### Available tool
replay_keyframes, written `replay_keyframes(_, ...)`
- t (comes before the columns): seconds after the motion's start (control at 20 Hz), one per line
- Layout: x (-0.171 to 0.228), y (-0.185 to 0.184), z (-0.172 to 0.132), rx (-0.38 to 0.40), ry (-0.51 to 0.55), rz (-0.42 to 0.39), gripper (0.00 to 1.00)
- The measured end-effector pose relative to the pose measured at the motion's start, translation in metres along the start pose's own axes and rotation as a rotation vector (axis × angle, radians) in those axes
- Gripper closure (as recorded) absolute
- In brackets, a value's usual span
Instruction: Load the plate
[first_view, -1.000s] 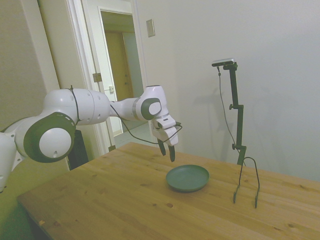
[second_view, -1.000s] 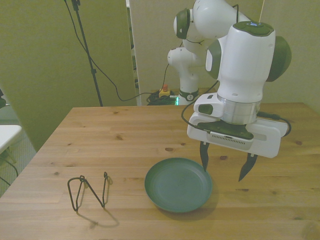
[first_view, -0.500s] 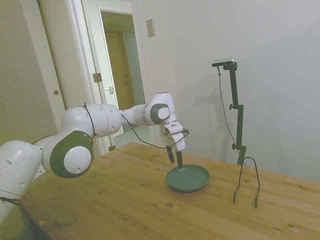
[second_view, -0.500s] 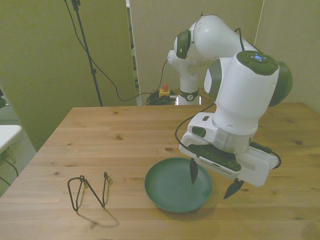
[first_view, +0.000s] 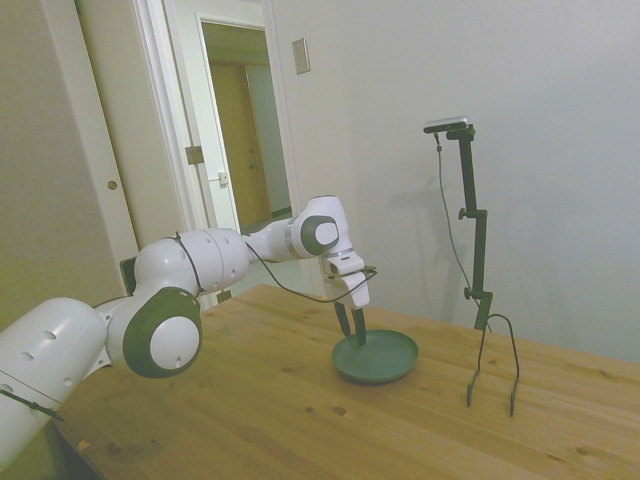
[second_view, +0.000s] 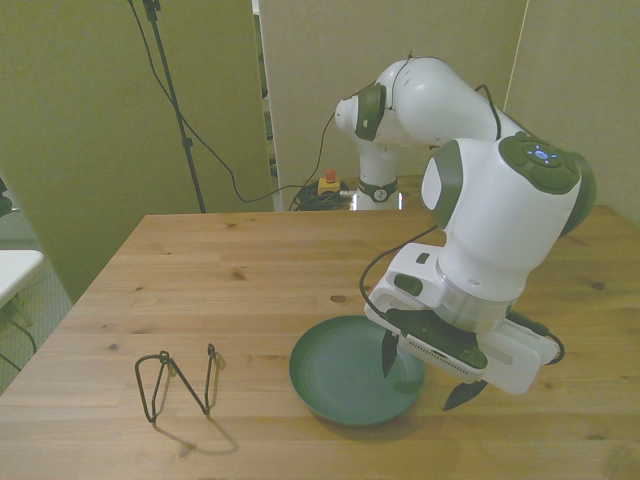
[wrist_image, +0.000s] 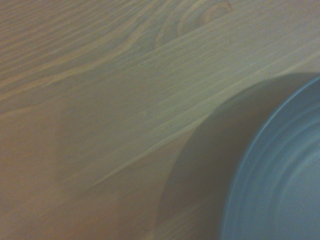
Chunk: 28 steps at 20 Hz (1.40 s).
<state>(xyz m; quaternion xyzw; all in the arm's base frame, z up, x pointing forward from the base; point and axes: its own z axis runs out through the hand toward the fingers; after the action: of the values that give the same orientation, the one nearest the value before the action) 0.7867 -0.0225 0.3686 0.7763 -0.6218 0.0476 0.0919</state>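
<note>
A: Sitting flat on the bench (second_view: 200, 260), the plate (second_view: 345, 375) is in the lower middle of the front view, nothing in it, with a wire rack (second_view: 178, 383) well apart in the lower left of that frame.

B: And the end effector (second_view: 425, 375)?

A: Spread wide and holding nothing. It straddles the plate's rim on the front view's right: one finger hangs over the inside of the plate, the other outside over bare wood. In the side view the end effector (first_view: 353, 325) is low at the rim, near frame centre; I can't tell whether a tip touches.

B: So the step in hand looks like gripping the rim?

A: That's my reading. To do it well, the inner tip should reach down close to the plate's floor and the outer tip to the bench, so the shallow rim sits deep between them before closing. Close squarely across the rim; a skewed pinch on a matte, shallow lip could let it slide out or tip.

B: Wrist view?

A: Blurred; the plate's (wrist_image: 285, 180) curved edge and its shadow on wood.
</note>
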Motion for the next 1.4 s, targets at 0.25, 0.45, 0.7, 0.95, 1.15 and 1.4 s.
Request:
replay_keyframes(0.25,0.0015,-0.0011,0.0021,0.000,0.010,0.003,1.00)
replay_keyframes(0.45,0.0018,-0.0016,0.0023,0.002,0.012,0.003,1.00)
replay_keyframes(0.7,0.0030,-0.0017,0.0022,0.004,0.014,0.005,1.00)
replay_keyframes(0.95,0.0036,-0.0017,0.0033,0.003,0.015,0.006,1.00)
replay_keyframes(1.15,0.0037,-0.0017,0.0028,0.004,0.015,0.006,1.00)
replay_keyframes(1.4,0.0044,-0.0018,-0.0009,0.012,0.017,0.006,1.00)
